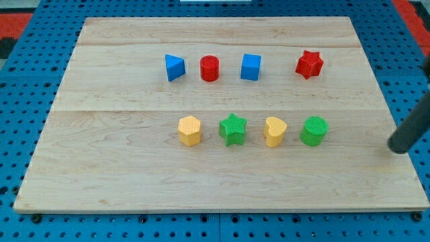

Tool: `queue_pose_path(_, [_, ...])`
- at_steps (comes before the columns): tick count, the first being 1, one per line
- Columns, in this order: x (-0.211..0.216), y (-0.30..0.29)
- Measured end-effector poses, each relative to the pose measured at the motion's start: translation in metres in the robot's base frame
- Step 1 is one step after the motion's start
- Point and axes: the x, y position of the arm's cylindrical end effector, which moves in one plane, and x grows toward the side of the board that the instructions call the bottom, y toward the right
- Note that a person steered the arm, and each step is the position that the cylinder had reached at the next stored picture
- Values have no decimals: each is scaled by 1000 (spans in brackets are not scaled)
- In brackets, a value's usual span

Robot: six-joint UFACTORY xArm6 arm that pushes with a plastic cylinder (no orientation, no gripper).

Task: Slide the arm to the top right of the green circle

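Observation:
The green circle stands on the wooden board at the right end of the lower row of blocks. My rod comes in from the view's right edge, and my tip rests on the board well to the right of the green circle and slightly below it. The tip touches no block.
In the lower row, left of the green circle, stand a yellow heart, a green star and a yellow hexagon. The upper row holds a blue triangle, a red cylinder, a blue cube and a red star.

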Motion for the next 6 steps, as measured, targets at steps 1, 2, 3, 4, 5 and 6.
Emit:
queue_pose_path(1, [-8,-45])
queue_pose_path(2, [-24,-45])
queue_pose_path(3, [-26,-39])
queue_pose_path(4, [-38,-28])
queue_pose_path(5, [-51,-27])
queue_pose_path(6, [-59,-40])
